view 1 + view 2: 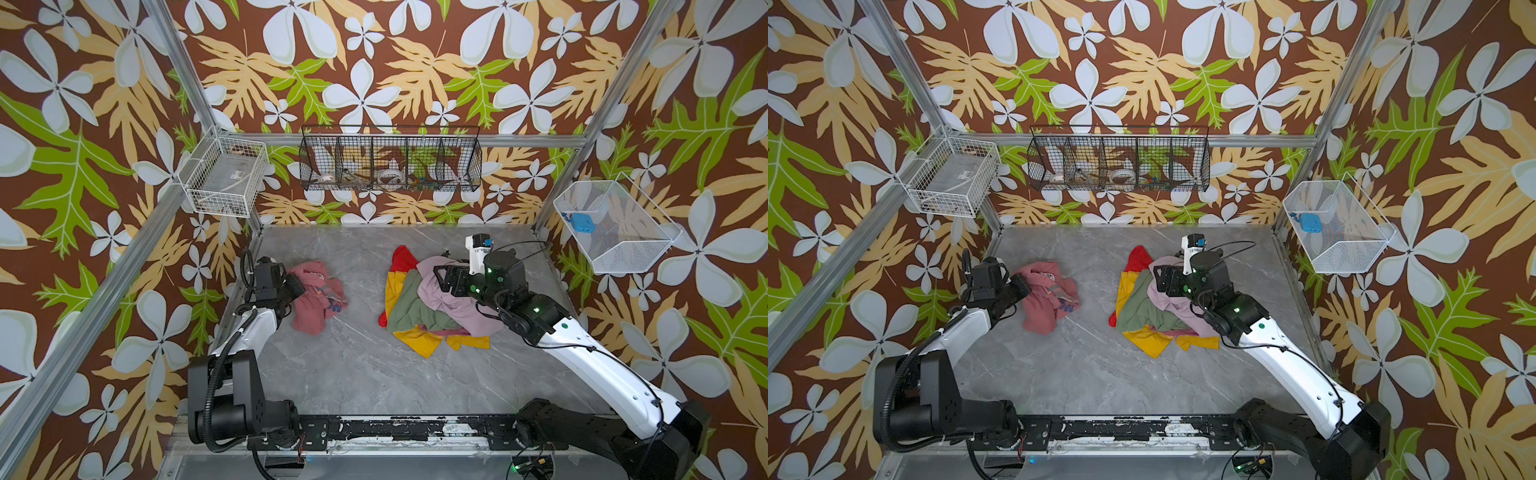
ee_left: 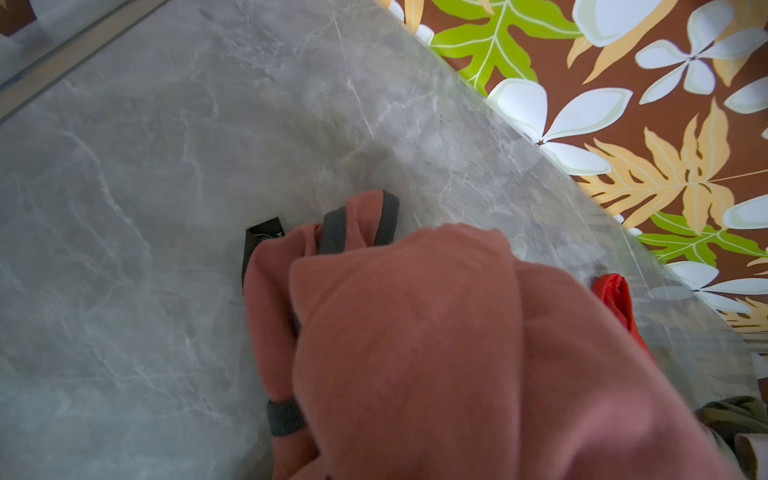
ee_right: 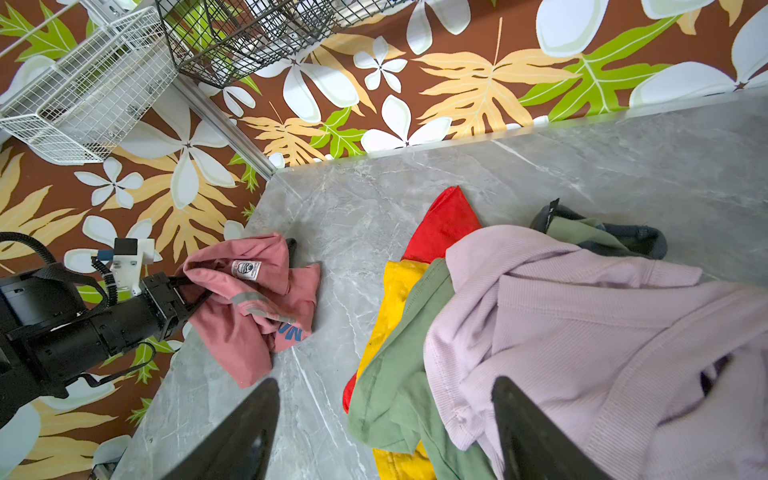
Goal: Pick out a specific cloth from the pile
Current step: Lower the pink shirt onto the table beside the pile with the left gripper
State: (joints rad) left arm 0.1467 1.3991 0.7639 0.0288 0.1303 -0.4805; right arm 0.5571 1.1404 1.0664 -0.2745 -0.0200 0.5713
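Cloth lies on grey marble tabletop between floral walls, left hand clenching it, right hand released.

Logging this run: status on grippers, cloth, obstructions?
Left gripper shut on cloth. Cloth on table, apart from pile. Right gripper open over pile. Nothing blocking.

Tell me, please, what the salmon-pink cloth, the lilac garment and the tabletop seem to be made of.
Salmon-pink cloth: soft matte knit, probably cotton jersey; it crumples into loose folds. Lilac garment: ribbed knit, fine parallel ribs showing. Tabletop: smooth, faintly glossy, grey with white veins; real stone or printed laminate, I cannot tell.
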